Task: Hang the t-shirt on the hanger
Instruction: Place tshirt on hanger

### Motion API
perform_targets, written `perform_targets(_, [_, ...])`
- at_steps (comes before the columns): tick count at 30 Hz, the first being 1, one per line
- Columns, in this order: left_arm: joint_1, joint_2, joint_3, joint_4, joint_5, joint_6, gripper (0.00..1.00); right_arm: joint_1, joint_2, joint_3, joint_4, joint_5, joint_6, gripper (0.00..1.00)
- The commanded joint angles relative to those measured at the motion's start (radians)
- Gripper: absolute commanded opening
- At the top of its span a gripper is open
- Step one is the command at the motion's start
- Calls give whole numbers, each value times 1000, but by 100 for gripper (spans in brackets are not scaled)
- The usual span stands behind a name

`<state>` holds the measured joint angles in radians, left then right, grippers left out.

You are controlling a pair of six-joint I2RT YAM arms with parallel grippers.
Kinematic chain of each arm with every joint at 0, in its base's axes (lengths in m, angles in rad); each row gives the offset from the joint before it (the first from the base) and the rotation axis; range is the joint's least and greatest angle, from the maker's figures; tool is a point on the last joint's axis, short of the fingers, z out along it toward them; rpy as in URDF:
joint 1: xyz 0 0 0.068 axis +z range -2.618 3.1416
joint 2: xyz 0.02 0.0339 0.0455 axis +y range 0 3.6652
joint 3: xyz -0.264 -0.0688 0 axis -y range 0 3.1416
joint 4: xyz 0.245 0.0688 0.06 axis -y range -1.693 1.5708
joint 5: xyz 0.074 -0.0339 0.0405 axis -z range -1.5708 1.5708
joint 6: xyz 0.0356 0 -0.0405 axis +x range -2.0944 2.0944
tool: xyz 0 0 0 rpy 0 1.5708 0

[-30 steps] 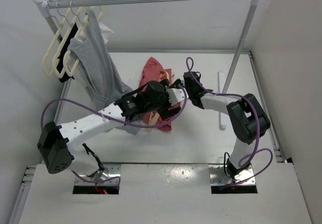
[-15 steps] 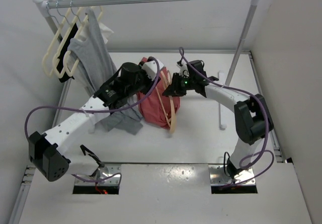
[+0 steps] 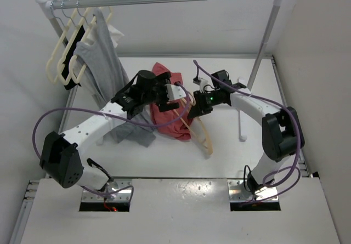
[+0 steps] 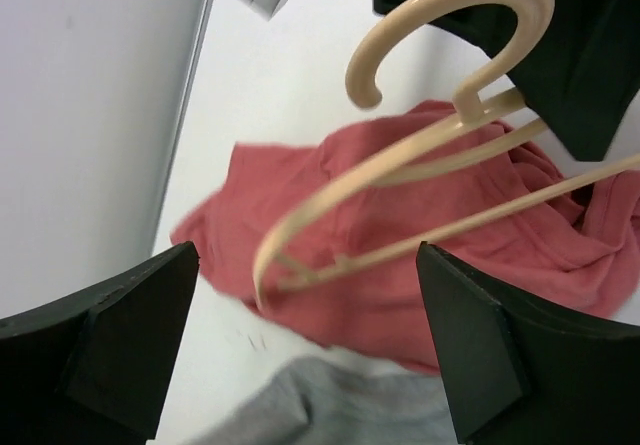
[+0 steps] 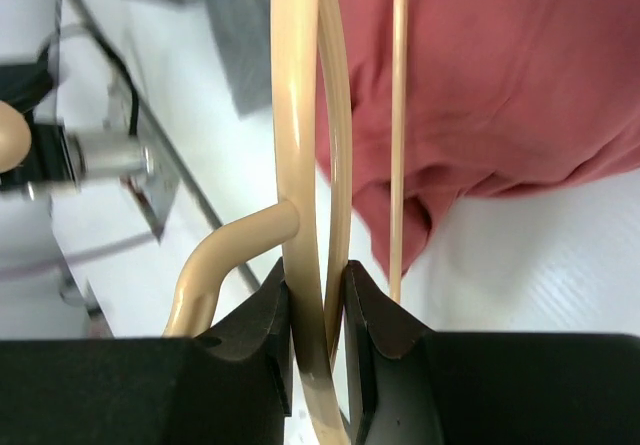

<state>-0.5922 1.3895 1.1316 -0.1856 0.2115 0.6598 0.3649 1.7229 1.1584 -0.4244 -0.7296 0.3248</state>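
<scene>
Right wrist view: the right claw is pinching the hanger beside its hook. The t-shirt is lying crumpled on the tabletop beneath the hanger, and the left claw is hovering spread above the hanger. Soft, limp and light, the t-shirt is probably best pinched at its collar.

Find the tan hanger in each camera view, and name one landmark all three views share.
Top external: the hanger runs right of centre, down from the right gripper.
Left wrist: the hanger fills the upper middle, hook at top.
Right wrist: the hanger stands left of centre, clamped at the bottom.
Shared landmark: the t-shirt, beside or behind it everywhere.
</scene>
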Motion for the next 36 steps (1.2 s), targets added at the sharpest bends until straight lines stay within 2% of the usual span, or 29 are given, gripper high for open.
perform_targets(1, [32, 57, 25, 66, 243, 262, 97, 2, -62, 24, -114, -88, -202, 0])
perform_targets(4, [72, 165, 172, -105, 357, 339, 97, 2, -98, 24, -154, -88, -240, 0])
perform_targets(5, [86, 184, 224, -194, 449, 371, 97, 2, -108, 15, -166, -88, -251, 0])
perform_targets(8, [104, 233, 263, -273, 529, 454, 97, 2, -140, 15, -166, -65, -260, 0])
perform_targets(13, [94, 321, 388, -604, 565, 691, 90, 2, -164, 15, -166, -39, -279, 0])
perform_targets(16, [66, 370, 427, -670, 552, 698, 81, 2, -164, 35, -166, -28, -289, 0])
perform_targets(19, [46, 405, 470, -686, 552, 663, 54, 2, -164, 44, -166, -19, -290, 0])
perform_targets(20, [46, 419, 479, -695, 552, 663, 26, 2, -164, 44, -157, -7, -290, 0])
perform_targets(22, [46, 419, 479, -695, 552, 653, 5, 2, -175, 34, -128, 16, -280, 0])
perform_targets(23, [46, 419, 479, -695, 552, 653, 0, 2, -175, 34, -114, 33, -265, 0])
perform_targets(28, [66, 398, 470, -706, 580, 643, 0, 2, -230, -40, 19, 146, -187, 1])
perform_targets(29, [66, 398, 470, -706, 592, 643, 0, 2, -239, -49, 33, 168, -187, 8])
perform_targets(30, [77, 388, 470, -716, 614, 643, 0, 2, -249, -61, 42, 185, -175, 32])
perform_targets(33, [86, 388, 479, -738, 635, 643, 0, 2, -292, -86, 55, 208, -197, 73])
perform_targets(36, [104, 388, 479, -750, 647, 652, 0, 11, -324, -121, 75, 208, -222, 81])
